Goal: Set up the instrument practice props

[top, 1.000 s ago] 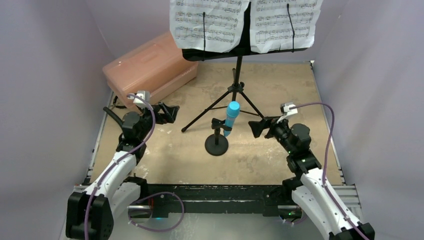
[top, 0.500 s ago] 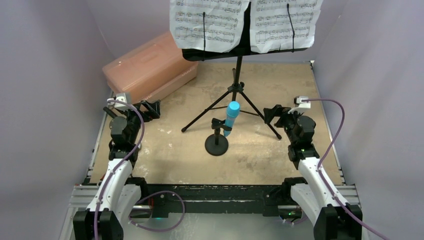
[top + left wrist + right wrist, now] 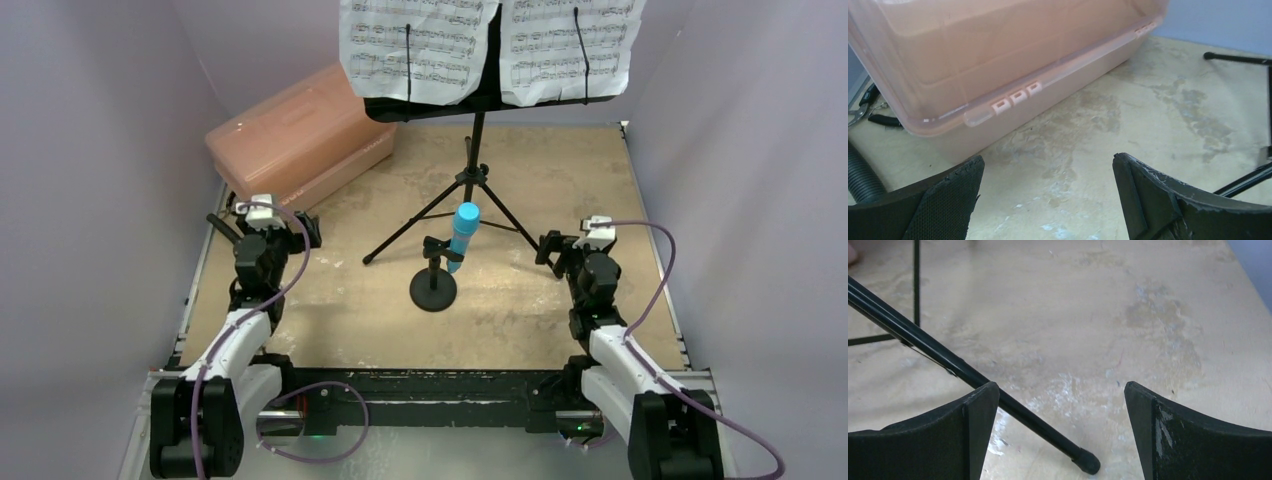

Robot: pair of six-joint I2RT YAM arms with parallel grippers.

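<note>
The black tripod music stand (image 3: pixel 474 180) stands at the back middle of the table. Two white sheet-music pages (image 3: pixel 418 48) rest on its desk. The cyan-blue microphone (image 3: pixel 463 235) sits clipped in the small black round-based mic stand (image 3: pixel 433 288) in front of the tripod. My left gripper (image 3: pixel 305 228) is open and empty near the pink box; it also shows in the left wrist view (image 3: pixel 1048 192). My right gripper (image 3: pixel 548 246) is open and empty; in the right wrist view (image 3: pixel 1062 427) a tripod leg (image 3: pixel 968 371) ends with its foot between the fingers.
A pink translucent plastic box (image 3: pixel 300 135) lies at the back left, close in front of the left gripper (image 3: pixel 993 55). A small tool (image 3: pixel 868 102) lies by the box's left end. Purple walls surround the table on three sides.
Both arms have pulled back toward their bases and outward, away from the mic stand. The stands, microphone and pages have not moved.
</note>
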